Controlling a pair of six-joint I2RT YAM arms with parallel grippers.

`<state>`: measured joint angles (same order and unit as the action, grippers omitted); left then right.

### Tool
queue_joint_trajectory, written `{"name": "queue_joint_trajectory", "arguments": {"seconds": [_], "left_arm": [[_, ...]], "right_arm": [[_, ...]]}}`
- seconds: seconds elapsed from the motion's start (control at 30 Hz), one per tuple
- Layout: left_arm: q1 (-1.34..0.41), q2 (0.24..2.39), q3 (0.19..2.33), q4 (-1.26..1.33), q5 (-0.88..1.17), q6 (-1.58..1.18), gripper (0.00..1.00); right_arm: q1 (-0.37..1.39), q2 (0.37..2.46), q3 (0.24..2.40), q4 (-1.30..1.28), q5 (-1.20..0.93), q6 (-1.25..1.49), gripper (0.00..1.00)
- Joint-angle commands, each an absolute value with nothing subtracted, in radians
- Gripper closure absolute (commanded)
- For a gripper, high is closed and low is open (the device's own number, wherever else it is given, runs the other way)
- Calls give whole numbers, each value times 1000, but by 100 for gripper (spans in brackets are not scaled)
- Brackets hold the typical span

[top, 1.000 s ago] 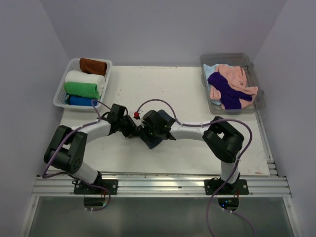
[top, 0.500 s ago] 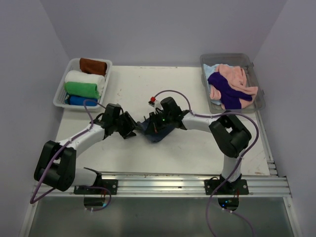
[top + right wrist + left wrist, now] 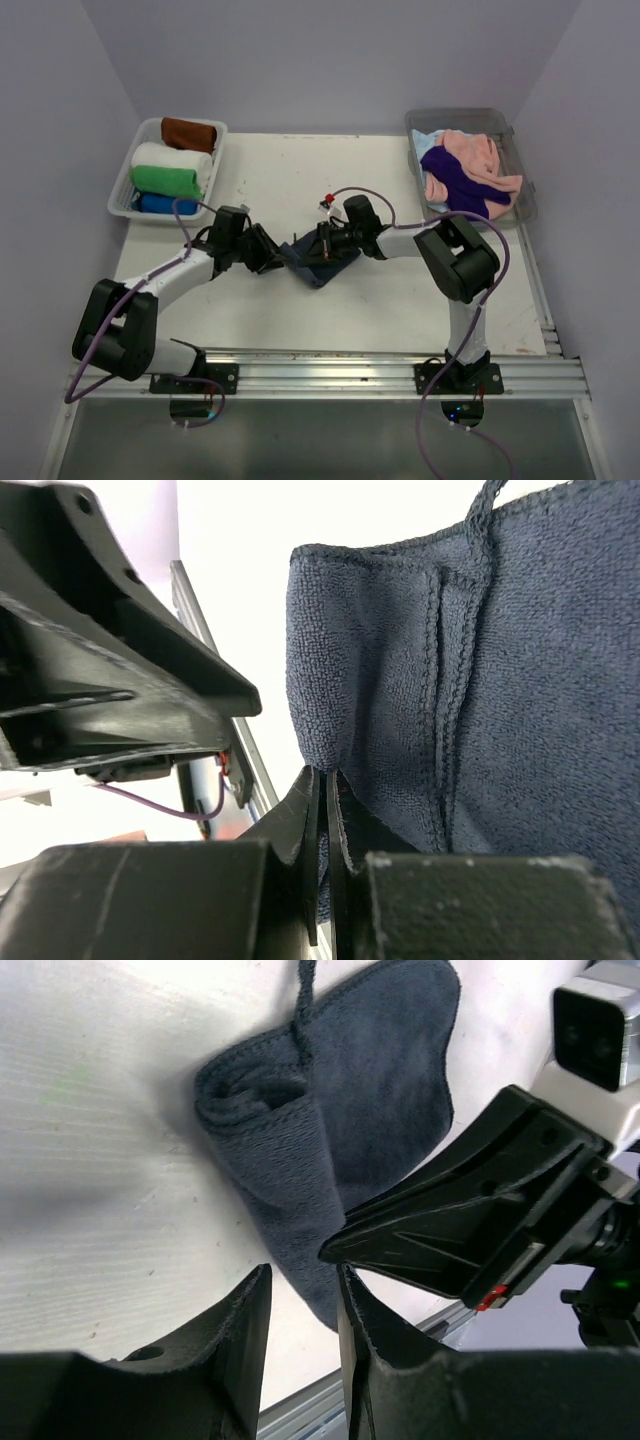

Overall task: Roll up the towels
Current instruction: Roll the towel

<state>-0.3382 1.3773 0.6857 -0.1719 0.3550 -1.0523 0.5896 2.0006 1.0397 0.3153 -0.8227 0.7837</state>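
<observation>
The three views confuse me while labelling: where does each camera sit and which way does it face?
Top external: above, behind the arms, looking down on the table; both arms show.
Left wrist: on the left arm, facing the dark towel past the left gripper.
Right wrist: on the right arm, facing that towel past the right gripper.
Both wrist views share the towel.

A partly rolled towel (image 3: 315,262) lay at the middle of the bench (image 3: 400,290). The left gripper (image 3: 275,255) stood just to its left, and the right gripper (image 3: 318,245) touched it from the right. At the far-left corner, a bin (image 3: 122,185) held rolled towels (image 3: 170,165), one behind another. At the far-right corner, a second bin (image 3: 528,200) held loose towels (image 3: 465,175), heaped together.
</observation>
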Motion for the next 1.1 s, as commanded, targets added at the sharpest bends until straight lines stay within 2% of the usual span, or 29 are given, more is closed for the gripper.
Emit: {"name": "queue_joint_trajectory", "arguments": {"seconds": [0.0,0.5,0.73,0.83,0.87,0.97,1.07], "left_arm": [[-337,1387,752,-117,377,-1014,65],[-337,1591,850,-51,396,-982,68],[-339,1690,885,-90,368,-968,68],[-339,1739,882,-95,377,-968,69],[-341,1750,881,-95,377,-966,70],[-345,1772,867,-101,367,-971,71],[-345,1776,848,-98,367,-976,72]], "right_arm": [[592,2006,1045,367,-876,818,100],[583,2042,1032,399,-887,841,100],[580,2001,1022,306,-838,779,100],[581,1938,1005,236,-776,710,79],[584,1921,997,232,-759,704,67],[594,1858,977,178,-723,660,56],[607,1809,965,123,-681,623,52]]}}
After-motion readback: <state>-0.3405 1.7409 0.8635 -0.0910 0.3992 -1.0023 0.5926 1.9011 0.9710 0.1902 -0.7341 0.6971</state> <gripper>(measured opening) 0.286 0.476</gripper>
